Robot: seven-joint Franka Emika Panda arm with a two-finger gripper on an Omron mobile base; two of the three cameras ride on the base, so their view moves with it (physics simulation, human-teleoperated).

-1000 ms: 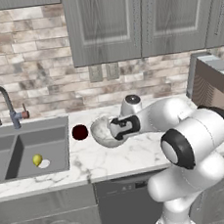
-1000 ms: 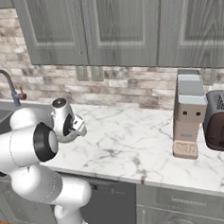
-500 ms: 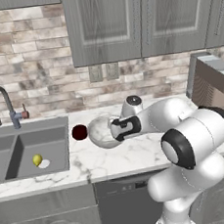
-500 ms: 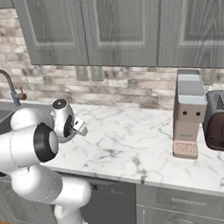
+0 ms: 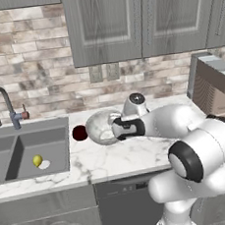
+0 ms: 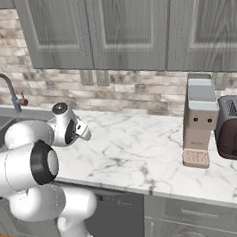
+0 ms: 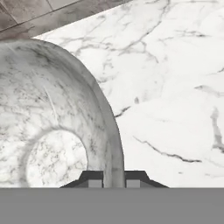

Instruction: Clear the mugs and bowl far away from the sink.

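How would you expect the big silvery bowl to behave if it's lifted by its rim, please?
The bowl looks rigid and glossy, so its rim may slip between the fingers that straddle it. It is wide and gripped at one edge by the gripper, so it will probably tilt or swing. It appears empty, so likely manageable.

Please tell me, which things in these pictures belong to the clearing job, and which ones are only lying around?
Belong to the job:
- bowl, its rim between the fingers of the hand
- small round dark-red thing, beside the bowl
- sink

Only lying around:
- lemon in the sink
- coffee machine
- toaster
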